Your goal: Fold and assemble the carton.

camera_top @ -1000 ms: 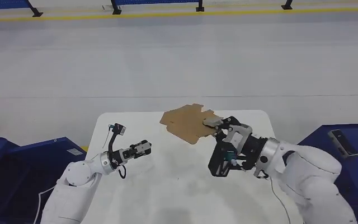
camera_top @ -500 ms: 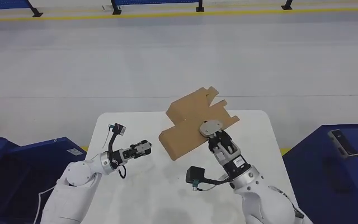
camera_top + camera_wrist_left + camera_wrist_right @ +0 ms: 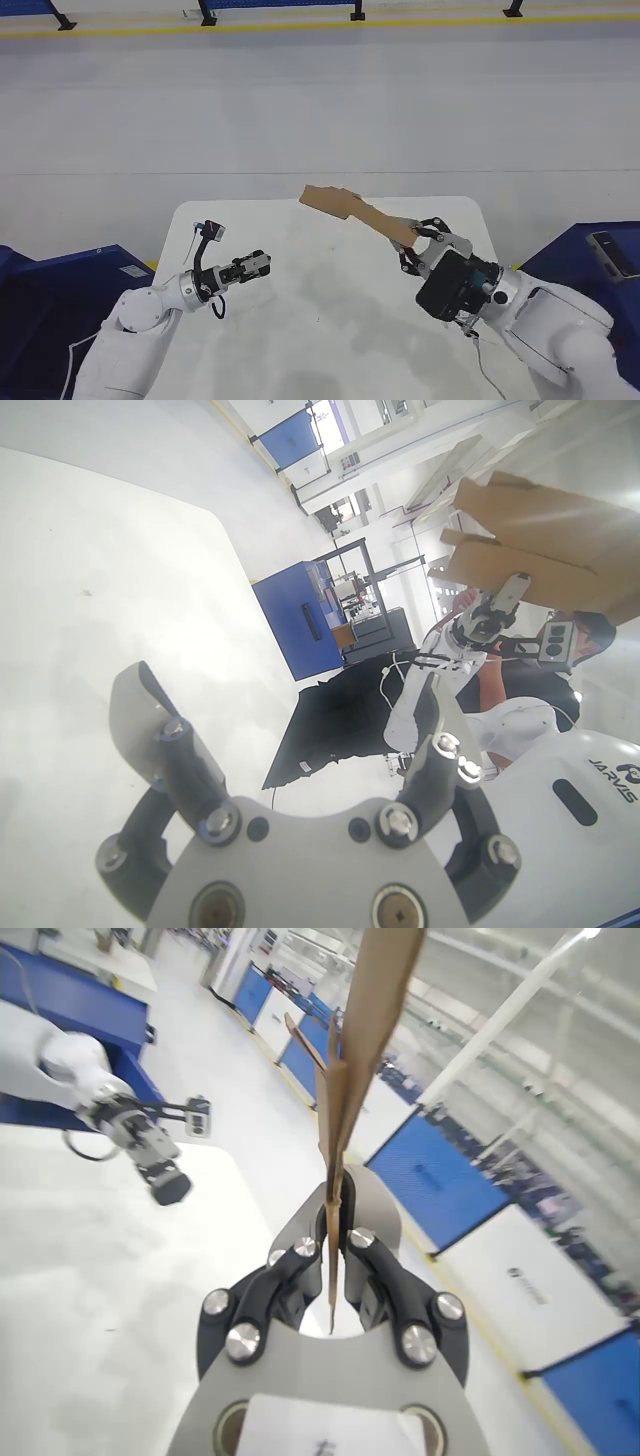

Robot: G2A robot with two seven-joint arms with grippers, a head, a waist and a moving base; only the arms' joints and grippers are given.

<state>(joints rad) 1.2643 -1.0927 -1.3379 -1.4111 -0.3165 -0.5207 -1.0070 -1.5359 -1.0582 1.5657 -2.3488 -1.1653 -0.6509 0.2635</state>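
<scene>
Swung edge-on since half-second ago: carton blank (image 3: 350,207), pinched at edge by right gripper (image 3: 334,1198). Your left gripper (image 3: 282,687) spread, empty, well apart. Bring it to free panel before folding.

The robot's right gripper (image 3: 417,240) pinches one end of a flattened brown carton (image 3: 355,211) and holds it in the air above the far right part of the white table (image 3: 300,330). The sheet is tilted so that it shows almost edge-on. The left gripper (image 3: 264,264) hangs over the table's left side, well apart from the carton.
</scene>
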